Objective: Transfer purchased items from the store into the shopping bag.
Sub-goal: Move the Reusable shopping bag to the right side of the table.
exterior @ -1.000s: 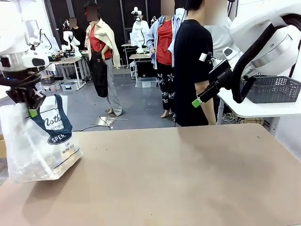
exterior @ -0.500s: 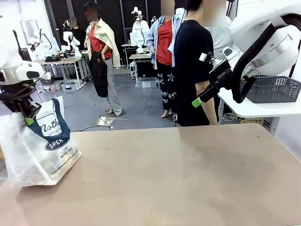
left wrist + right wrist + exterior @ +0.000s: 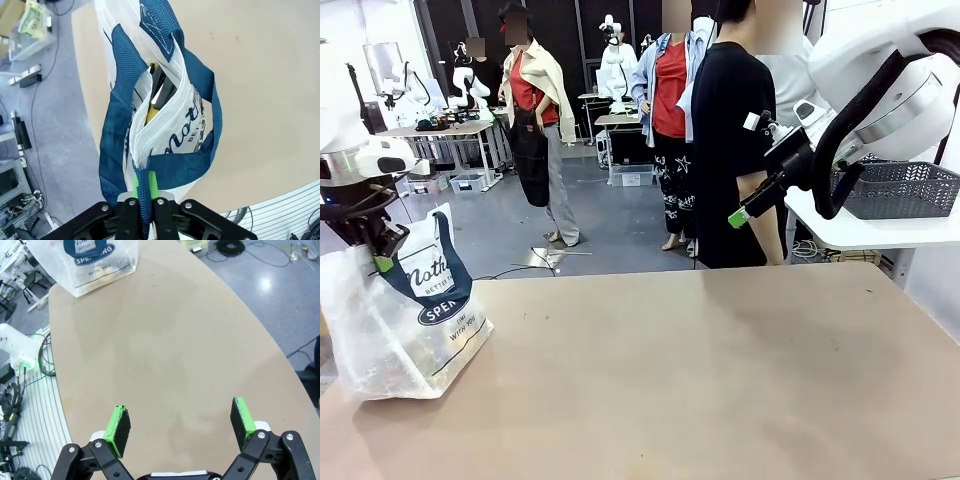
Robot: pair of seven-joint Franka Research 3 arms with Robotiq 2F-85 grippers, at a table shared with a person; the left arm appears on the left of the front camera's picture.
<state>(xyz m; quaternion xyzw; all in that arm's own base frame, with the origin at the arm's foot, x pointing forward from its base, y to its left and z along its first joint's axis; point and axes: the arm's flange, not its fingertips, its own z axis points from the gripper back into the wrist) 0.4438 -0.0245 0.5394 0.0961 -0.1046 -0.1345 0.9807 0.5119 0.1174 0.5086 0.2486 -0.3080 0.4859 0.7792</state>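
The shopping bag (image 3: 405,325) stands at the table's left edge, whitish plastic with navy lettering and an oval logo. My left gripper (image 3: 382,262) is shut on one of its navy strap handles, holding it up. From above, the left gripper (image 3: 145,192) pinches the strap (image 3: 165,162) between its green pads. The bag's mouth (image 3: 157,90) gapes, showing a dark item and something yellow inside. My right gripper (image 3: 740,214) hangs open, high over the table's far right side. Its green pads (image 3: 120,422) stand wide apart with nothing between them, and the bag (image 3: 87,260) lies far off.
A person in a black shirt (image 3: 725,150) stands at the far side, right of centre. A dark grey mesh basket (image 3: 900,190) rests on a white side table (image 3: 880,232) at the right. The brown tabletop (image 3: 700,380) is bare from the bag rightward.
My left gripper has moved down a little, drawing the bag's handle and top with it. The right arm has not moved.
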